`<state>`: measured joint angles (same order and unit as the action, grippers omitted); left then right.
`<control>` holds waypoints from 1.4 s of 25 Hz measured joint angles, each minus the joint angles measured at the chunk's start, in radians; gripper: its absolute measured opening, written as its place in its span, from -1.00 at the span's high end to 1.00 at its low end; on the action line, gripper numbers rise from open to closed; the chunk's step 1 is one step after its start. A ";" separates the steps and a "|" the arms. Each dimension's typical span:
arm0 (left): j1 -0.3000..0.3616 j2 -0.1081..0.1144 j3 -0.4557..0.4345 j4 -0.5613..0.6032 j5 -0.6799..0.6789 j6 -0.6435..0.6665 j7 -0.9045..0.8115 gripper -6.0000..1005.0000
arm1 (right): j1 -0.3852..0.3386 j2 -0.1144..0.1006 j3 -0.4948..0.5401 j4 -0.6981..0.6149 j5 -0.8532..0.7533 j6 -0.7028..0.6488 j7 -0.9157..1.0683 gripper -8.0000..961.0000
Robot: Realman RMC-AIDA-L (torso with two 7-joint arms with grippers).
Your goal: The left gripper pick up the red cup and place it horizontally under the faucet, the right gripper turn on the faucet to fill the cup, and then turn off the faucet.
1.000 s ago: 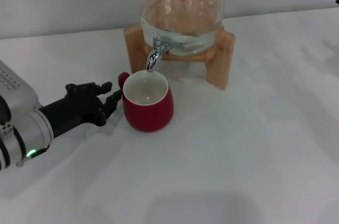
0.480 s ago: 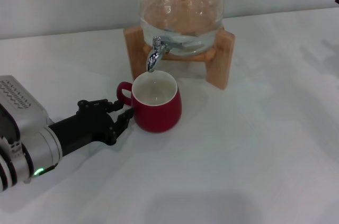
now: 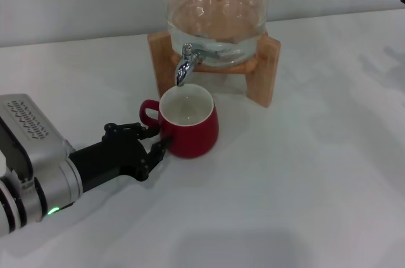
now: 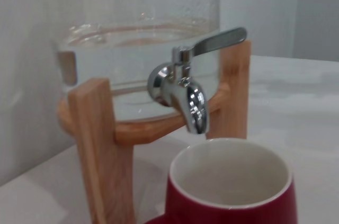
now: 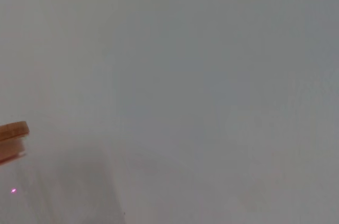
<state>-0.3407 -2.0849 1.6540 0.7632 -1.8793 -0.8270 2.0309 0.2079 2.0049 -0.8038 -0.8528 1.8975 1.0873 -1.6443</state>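
Since a second ago the red cup (image 3: 188,123) has shifted rightward, handle now showing, beneath the faucet (image 3: 184,64). It stands upright, squat, white inside, empty. The left end effector (image 3: 152,142) sits mostly closed beside its handle. The glass jar (image 3: 216,18) holds water.

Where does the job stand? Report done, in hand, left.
Done: the squat dark red ceramic cup stands upright under the chrome faucet, empty. In hand: the left gripper sits mostly closed beside the cup's handle. Left: the right gripper, out of view, must open and close the faucet.
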 joint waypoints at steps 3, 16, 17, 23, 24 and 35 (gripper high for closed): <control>0.014 0.000 0.012 0.025 0.000 0.000 0.005 0.41 | 0.000 0.000 0.000 0.000 0.000 -0.002 0.000 -0.63; 0.027 0.002 0.069 0.088 0.000 0.008 0.022 0.41 | 0.002 0.000 0.009 0.000 0.000 -0.002 -0.002 -0.63; 0.027 0.002 0.067 0.088 0.000 0.009 0.022 0.41 | 0.002 0.000 0.010 0.000 0.000 -0.002 -0.002 -0.63; 0.026 0.003 0.074 0.094 0.001 0.002 0.022 0.41 | 0.005 0.000 0.014 0.001 0.000 -0.004 -0.003 -0.63; 0.026 0.004 0.078 0.094 0.002 -0.002 0.022 0.41 | 0.008 0.000 0.014 0.001 0.000 -0.004 -0.003 -0.63; 0.004 0.002 0.113 0.097 0.025 -0.016 0.022 0.41 | 0.014 -0.002 0.023 0.002 0.000 -0.006 -0.003 -0.63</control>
<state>-0.3362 -2.0833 1.7669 0.8599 -1.8547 -0.8429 2.0525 0.2222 2.0033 -0.7807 -0.8513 1.8975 1.0814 -1.6475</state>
